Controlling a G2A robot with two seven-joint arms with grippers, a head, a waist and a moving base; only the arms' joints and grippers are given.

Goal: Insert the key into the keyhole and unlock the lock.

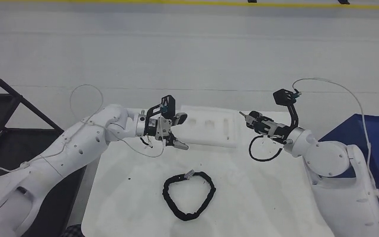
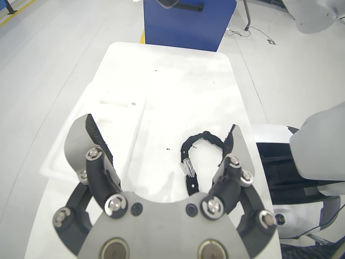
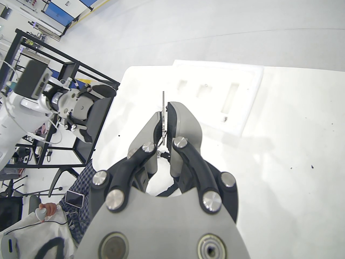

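Right hand (image 3: 165, 111) pinching key (image 3: 163, 98); left hand (image 2: 161, 124) wide; cable lock (image 1: 189, 195) at 6 o'clock on table (image 1: 266, 195). Steady silver lock end (image 2: 188, 167) before aligning key.

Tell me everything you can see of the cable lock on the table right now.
The cable lock is a black loop in a rough, fabric-like sleeve. It lies flat on the white table, near the middle and toward the robot. The loop looks closed, bent into an uneven ring. A short silvery metal cylinder sits where its ends meet. The keyhole is too small to make out. Only the table touches it; the open left gripper hangs apart from it.
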